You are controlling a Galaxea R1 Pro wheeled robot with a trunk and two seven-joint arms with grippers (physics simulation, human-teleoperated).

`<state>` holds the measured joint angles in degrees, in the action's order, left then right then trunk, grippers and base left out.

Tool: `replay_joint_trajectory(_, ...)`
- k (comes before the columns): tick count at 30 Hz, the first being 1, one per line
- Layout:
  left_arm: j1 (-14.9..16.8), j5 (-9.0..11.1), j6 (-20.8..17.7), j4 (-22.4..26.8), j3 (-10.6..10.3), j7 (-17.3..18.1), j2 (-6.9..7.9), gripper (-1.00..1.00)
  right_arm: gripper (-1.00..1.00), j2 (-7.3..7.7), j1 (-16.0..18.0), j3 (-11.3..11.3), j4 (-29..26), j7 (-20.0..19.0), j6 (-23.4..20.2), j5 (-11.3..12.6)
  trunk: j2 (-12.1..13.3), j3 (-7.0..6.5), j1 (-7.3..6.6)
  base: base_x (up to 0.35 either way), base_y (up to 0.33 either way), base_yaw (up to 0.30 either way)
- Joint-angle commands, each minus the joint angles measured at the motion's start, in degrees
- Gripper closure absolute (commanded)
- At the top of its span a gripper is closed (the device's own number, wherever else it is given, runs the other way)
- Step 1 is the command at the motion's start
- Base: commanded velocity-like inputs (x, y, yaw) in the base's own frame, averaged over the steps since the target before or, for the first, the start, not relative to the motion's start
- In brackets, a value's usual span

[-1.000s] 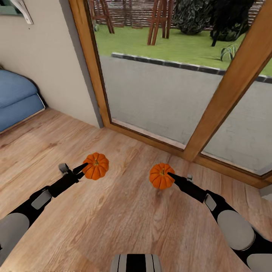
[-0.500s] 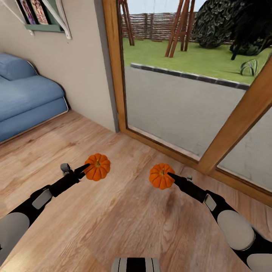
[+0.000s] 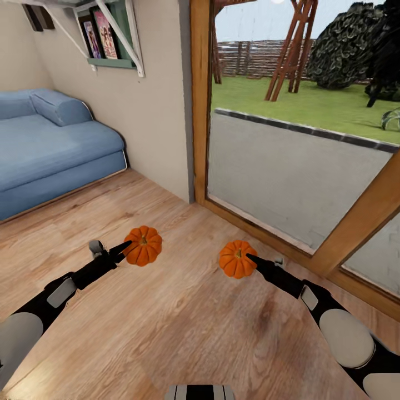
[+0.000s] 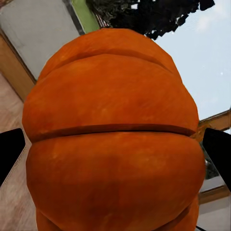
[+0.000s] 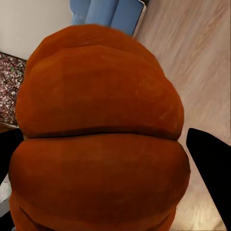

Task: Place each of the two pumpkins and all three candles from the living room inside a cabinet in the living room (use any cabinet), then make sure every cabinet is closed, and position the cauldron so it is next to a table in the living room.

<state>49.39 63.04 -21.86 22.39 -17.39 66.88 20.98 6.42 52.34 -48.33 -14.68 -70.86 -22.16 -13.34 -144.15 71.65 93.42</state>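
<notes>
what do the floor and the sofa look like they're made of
The floor looks like warm-toned wooden planks with a low sheen: grain lines and board seams show. The sofa looks upholstered in matte blue fabric, soft and rounded at the arm bolster, with no shine; the weave itself is too fine to tell.

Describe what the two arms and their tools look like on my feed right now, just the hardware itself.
Both arms are black with rounded light-grey shell panels, large ones near the shoulders and smaller grey plates further along. Each narrows to a slim black tool, the left tool and right tool, with pointed black fingers. A small grey block sits on each wrist. No cables or markings are visible.
</notes>
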Motion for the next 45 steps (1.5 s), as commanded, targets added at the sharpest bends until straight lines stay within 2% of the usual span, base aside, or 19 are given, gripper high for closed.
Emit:
replay_joint_trajectory(1,0.0,0.1,0.0,0.0,0.2,0.0,-0.02,1.00,1.00,0.00,0.0,-0.2,0.0,0.0,0.0,0.1,0.0,-0.26,-0.02,0.000,0.000,0.239)
replay_joint_trajectory(45,0.0,0.1,0.0,0.0,0.2,0.1,0.38,1.00,1.00,0.00,0.0,-0.2,0.0,0.0,0.0,-0.1,0.6,-11.42,-1.16,0.000,0.000,0.222)
